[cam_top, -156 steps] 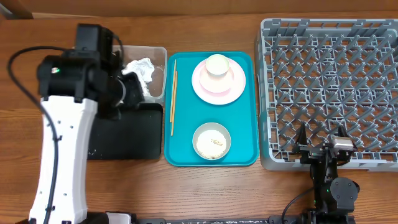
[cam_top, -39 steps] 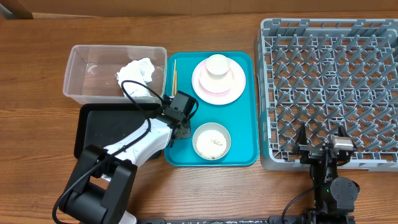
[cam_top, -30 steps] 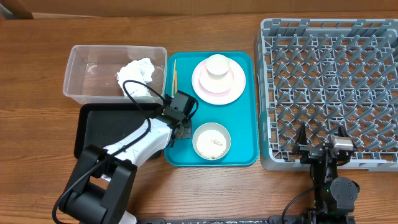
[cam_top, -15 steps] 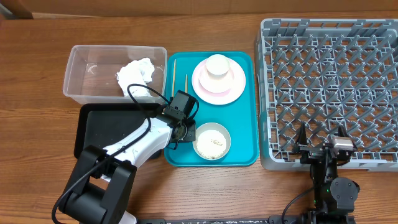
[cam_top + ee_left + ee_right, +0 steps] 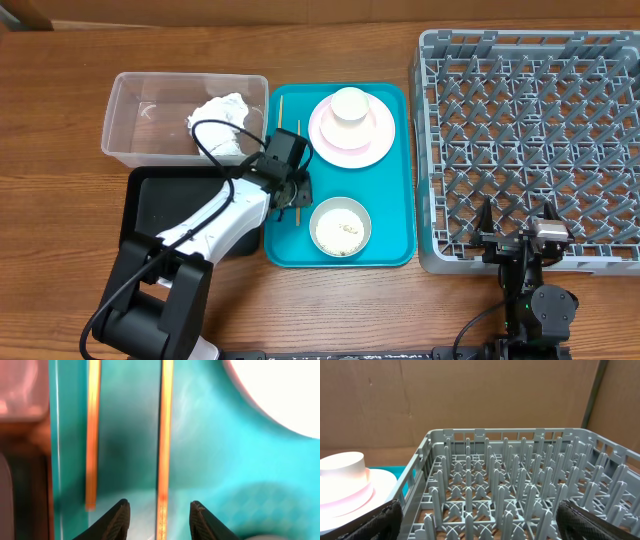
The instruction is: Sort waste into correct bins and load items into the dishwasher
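Your left gripper (image 5: 160, 508): jaws spread astride chopstick (image 5: 165, 430), teal tray (image 5: 215, 465). Your right gripper (image 5: 482, 517): jaws wide apart, before dish rack (image 5: 495, 462).

A brown wooden table (image 5: 60, 60) with long horizontal grain fills nearly the whole overhead view, under soft, even light. Behind it, in the right wrist view, stands a flat matt brown panel (image 5: 470, 390), perhaps board or cardboard. A dark narrow strip (image 5: 596, 390) runs down it at a slight slant on the right
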Robot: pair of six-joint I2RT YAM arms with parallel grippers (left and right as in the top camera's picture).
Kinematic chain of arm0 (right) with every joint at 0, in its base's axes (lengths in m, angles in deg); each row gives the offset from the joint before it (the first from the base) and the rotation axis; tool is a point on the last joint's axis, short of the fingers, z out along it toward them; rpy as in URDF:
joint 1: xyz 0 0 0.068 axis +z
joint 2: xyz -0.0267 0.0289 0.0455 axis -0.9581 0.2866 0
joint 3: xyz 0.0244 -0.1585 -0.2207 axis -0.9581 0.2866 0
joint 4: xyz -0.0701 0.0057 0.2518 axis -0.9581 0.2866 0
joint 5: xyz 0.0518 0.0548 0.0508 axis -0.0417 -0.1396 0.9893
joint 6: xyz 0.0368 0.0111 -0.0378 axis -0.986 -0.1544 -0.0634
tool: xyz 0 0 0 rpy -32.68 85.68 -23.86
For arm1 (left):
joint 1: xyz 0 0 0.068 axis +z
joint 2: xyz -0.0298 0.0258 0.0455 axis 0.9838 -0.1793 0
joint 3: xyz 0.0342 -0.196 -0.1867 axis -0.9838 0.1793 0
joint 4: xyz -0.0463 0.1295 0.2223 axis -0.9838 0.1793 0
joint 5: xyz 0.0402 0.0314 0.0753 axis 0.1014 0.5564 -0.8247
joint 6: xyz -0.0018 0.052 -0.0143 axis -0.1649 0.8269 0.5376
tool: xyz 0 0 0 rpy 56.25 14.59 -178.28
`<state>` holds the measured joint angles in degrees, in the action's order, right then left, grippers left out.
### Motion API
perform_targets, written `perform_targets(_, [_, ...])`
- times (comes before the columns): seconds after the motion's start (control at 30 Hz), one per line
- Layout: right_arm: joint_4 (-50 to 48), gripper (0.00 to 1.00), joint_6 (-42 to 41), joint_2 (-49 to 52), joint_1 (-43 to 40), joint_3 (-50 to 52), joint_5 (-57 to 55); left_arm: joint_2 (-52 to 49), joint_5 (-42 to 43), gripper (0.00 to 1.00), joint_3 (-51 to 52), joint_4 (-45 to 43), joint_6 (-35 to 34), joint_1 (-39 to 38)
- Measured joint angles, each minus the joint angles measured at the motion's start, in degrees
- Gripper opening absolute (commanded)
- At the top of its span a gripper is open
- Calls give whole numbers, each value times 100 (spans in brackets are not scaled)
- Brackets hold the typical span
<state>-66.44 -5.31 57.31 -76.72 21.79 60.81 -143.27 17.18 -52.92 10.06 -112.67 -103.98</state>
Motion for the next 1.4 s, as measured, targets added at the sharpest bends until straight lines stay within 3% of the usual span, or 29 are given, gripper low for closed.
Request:
perform_targets(0.23, [2, 100, -2, 0, 0, 0, 0, -7, -131, 37, -7, -535, -2, 0])
perform_targets(0.57, [0, 100, -2, 0, 0, 0, -2, -57, -605, 38, -9, -957, -2, 0])
perform_targets(1.07, [2, 100, 0, 0, 0, 0, 0, -896, -708, 37, -127, -1478, 15, -2])
perform_targets(1.3, [2, 100, -2, 0, 0, 0, 0, -975, -708, 12, -184, -1521, 35, -2])
perform_targets(1.4, [0, 100, 0, 0, 0, 0, 0, -977, -706, 9, -184, -1523, 61, 0])
